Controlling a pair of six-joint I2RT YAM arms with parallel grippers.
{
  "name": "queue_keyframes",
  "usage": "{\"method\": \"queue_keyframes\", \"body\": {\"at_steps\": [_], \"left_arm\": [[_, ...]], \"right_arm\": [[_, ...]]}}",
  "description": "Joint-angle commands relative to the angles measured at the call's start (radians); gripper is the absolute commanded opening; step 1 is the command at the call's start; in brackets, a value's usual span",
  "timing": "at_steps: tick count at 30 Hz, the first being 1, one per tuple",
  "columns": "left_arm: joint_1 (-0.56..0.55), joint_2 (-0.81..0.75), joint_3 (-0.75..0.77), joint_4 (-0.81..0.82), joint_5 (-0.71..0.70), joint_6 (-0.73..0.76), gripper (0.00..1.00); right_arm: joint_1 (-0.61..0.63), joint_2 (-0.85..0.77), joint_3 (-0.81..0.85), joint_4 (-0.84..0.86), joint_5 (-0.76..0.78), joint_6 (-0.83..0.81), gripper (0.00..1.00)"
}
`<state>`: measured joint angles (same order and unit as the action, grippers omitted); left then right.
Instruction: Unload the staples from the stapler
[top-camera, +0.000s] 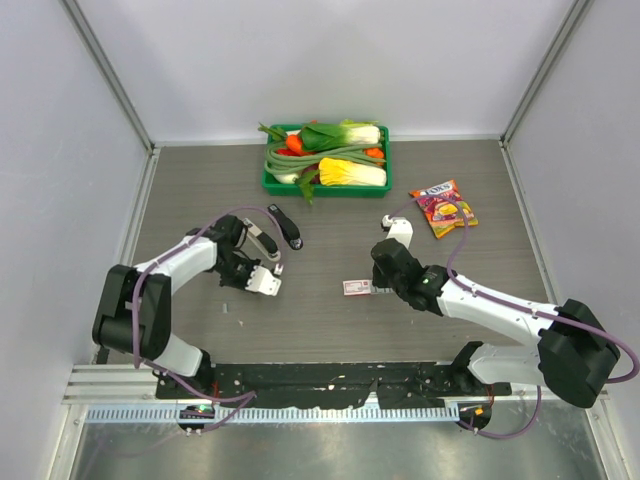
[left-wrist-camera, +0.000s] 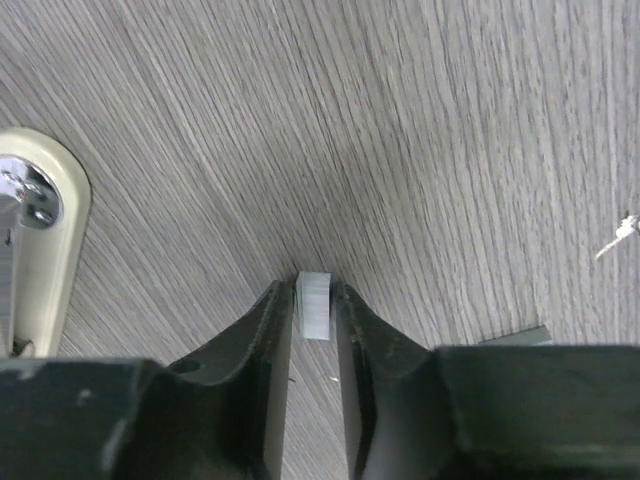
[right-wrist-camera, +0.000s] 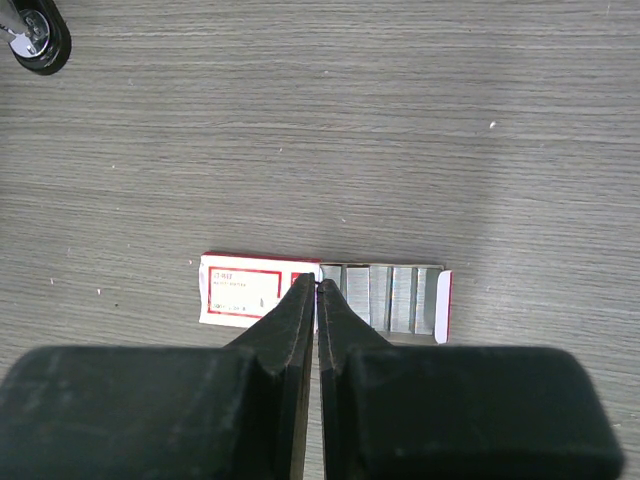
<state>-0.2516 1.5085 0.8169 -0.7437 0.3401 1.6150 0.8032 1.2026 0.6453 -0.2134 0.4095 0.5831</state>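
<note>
A short grey block of staples (left-wrist-camera: 313, 305) sits between the tips of my left gripper (left-wrist-camera: 314, 300), whose jaws are closing on its two sides just above the table. The white stapler (left-wrist-camera: 40, 235), with its silver metal part showing, lies to the left of those fingers; from above the stapler (top-camera: 264, 262) lies opened right beside the left gripper (top-camera: 238, 274). My right gripper (right-wrist-camera: 318, 290) is shut, its tips over the join of the staple box's sleeve and tray. Nothing shows between its jaws.
A pink-and-white staple box (right-wrist-camera: 240, 292) lies half open with rows of staples showing. A black stapler (top-camera: 290, 232) lies near the white one. At the back stand a green tray (top-camera: 268, 185) of vegetables and a snack bag (top-camera: 443, 207). A loose grey strip (left-wrist-camera: 515, 337) lies on the table.
</note>
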Motion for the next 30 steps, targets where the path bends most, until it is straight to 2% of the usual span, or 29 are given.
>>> {"method": "queue_keyframes", "body": {"at_steps": [1,7,13,16,17,20,21,23,24,26,27,29,30], "left_arm": [[-0.035,0.025,0.008,0.018,0.008,-0.007,0.23],[-0.109,-0.001,0.039,-0.046,0.053,-0.127,0.13],[-0.152,-0.045,0.168,-0.182,0.178,-0.315,0.10],[-0.189,-0.070,0.229,-0.181,0.276,-0.456,0.04],[-0.198,-0.074,0.247,-0.178,0.307,-0.565,0.04],[-0.201,-0.068,0.327,-0.140,0.506,-0.743,0.05],[-0.201,-0.067,0.346,-0.119,0.548,-0.862,0.05],[-0.202,-0.064,0.366,-0.047,0.652,-0.970,0.05],[-0.201,-0.060,0.381,-0.027,0.680,-1.074,0.05],[-0.199,-0.062,0.389,0.048,0.755,-1.180,0.05],[-0.193,-0.065,0.390,0.102,0.779,-1.269,0.05],[-0.184,-0.070,0.384,0.173,0.824,-1.389,0.05],[-0.169,-0.074,0.371,0.254,0.835,-1.441,0.05]], "right_arm": [[0.001,-0.021,0.044,0.008,0.022,0.006,0.10],[0.001,-0.012,0.048,0.016,0.022,0.004,0.10],[0.001,-0.002,0.042,0.034,0.014,0.004,0.10],[0.001,0.006,0.034,0.043,0.012,0.003,0.10],[0.001,0.008,0.033,0.045,0.014,0.007,0.10],[0.001,0.008,0.021,0.066,-0.004,0.014,0.10],[0.001,0.002,0.016,0.075,-0.014,0.015,0.11],[0.001,-0.030,-0.012,0.130,-0.040,0.012,0.11],[0.002,-0.049,-0.025,0.161,-0.093,-0.005,0.16],[0.001,-0.121,-0.085,0.306,-0.179,-0.023,0.22],[0.002,-0.145,-0.102,0.351,-0.249,-0.032,0.30],[0.001,-0.176,-0.130,0.422,-0.296,-0.039,0.46],[0.001,-0.201,-0.134,0.430,-0.331,-0.034,0.49]]}}
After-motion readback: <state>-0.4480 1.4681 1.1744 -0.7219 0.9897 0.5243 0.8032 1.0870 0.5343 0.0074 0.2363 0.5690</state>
